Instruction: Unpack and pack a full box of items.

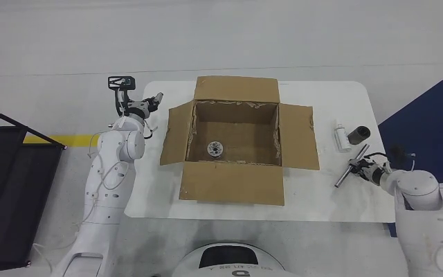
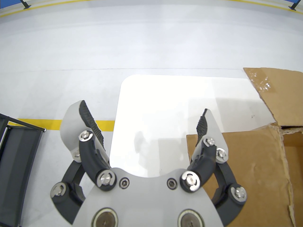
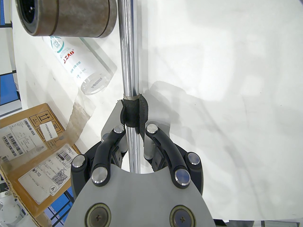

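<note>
Box: the box [image 1: 237, 141] stands open at the middle of the surface [image 1: 325, 201], all four flaps folded out.
Contents: one round metal part [image 1: 216, 148] lies on the box floor; nothing else can be made out inside.
Items out: a white bottle [image 3: 80, 64] lies on its side to the right of the box. A dark cylinder [image 3: 64, 5] lies touching it, beside its body.
Right gripper: the right gripper [image 3: 133, 114] is low over the surface, right of the box. Its fingers are closed narrow on the steel rod [image 3: 129, 48], gripping near the middle.
Rod position: one end reaches just beside the dark cylinder. Whether it rests on the surface cannot be told.
Left gripper: the left gripper [image 2: 144, 124] hangs over the far left corner of the surface, beside the box's left flap [image 2: 248, 166]. Its fingers [image 2: 91, 124] are spread wide and hold nothing.
Step in hand: judged to be the handling of the rod between box and surface. With three items outside and one inside, unloading appears more likely than loading, though the evidence does not settle it.
Next move, if unloading: release the rod clear of the bottle and cylinder so neither rolls, then reach into the box for the metal part.
Next move, if loading: lift the rod clear of the right flap and lower it beside the metal part.
</note>
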